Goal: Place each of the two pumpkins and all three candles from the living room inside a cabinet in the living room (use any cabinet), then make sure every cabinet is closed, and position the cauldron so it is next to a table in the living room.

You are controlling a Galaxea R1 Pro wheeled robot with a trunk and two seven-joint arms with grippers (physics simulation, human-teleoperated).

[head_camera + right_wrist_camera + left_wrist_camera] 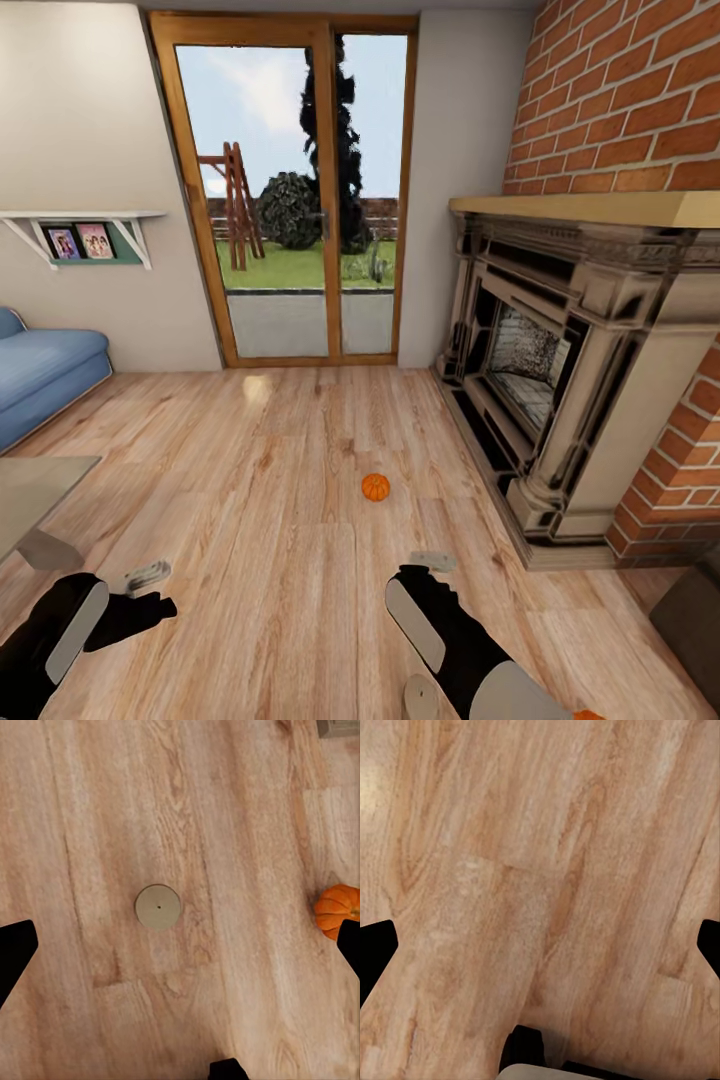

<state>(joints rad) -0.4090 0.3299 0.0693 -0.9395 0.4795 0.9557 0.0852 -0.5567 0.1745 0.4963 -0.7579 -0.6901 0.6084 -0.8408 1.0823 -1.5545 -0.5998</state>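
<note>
Black right gripper [180, 945]: fingers [15, 945] spread wide at the frame's edges in the right wrist view, nothing between them, pointing down at the plank floor.
Black left gripper [540, 945]: jaws likewise wide apart in the left wrist view, empty, over bare floor [547, 855].
Arms in the head view: right arm [450, 640] at 5 o'clock, left arm [70, 625] at 7 o'clock, both low over the floor and well apart.
Candle [158, 907]: grey-beige disc seen from above, standing on the floor under the right gripper, between the fingers' line but clear of both; in the head view it pokes out beside the right arm at 6 o'clock [421, 696].
Pumpkin near the right gripper [339, 910]: orange, ribbed, on the floor just beside one finger, apart from the candle; whether it touches the finger cannot be told.
Second pumpkin [376, 487]: alone on the floor just below the head view's centre, ahead of the right arm.
Fireplace [560, 380]: pale carved surround in a red brick wall, at 3 o'clock.
Glass door [290, 190]: wood-framed, at 12 o'clock, garden beyond.
Sofa [40, 370]: blue, at 9 o'clock, under a white wall shelf [85, 225] with photos.
Table corner [35, 490]: grey-beige, at 8 o'clock.
</note>
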